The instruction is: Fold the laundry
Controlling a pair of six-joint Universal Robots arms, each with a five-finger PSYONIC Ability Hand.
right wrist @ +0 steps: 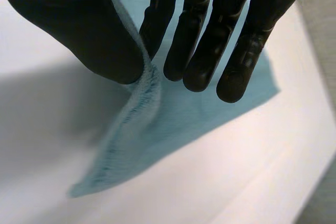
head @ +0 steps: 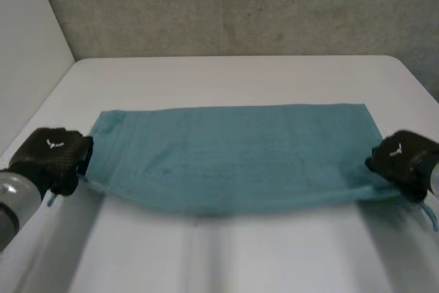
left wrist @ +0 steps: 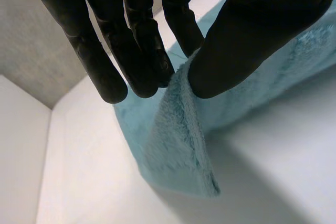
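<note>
- Teal terry: a towel [head: 233,156] is seen spread lengthwise across a white table [head: 240,77]. Its far edge is laid flat and its near edge is held up off the surface between the two hands.
- The left hand [head: 53,157] is placed at the towel's near left corner. In the left wrist view the cloth's edge is pinched between the thumb [left wrist: 252,35] and the straight fingers [left wrist: 142,51], and the corner [left wrist: 184,166] is left hanging below the grip.
- The right hand [head: 401,156] is placed at the near right corner. In the right wrist view the edge is clamped in the same way, thumb against fingers, and the corner is seen drooping below the grip.
- The towel is drawn out between both hands, and a slight sag is shown at the middle of the near edge.
- The rest of the cloth is seen running away from each palm, flat on the table.
- A grey wall [head: 240,5] is seen behind the table.
</note>
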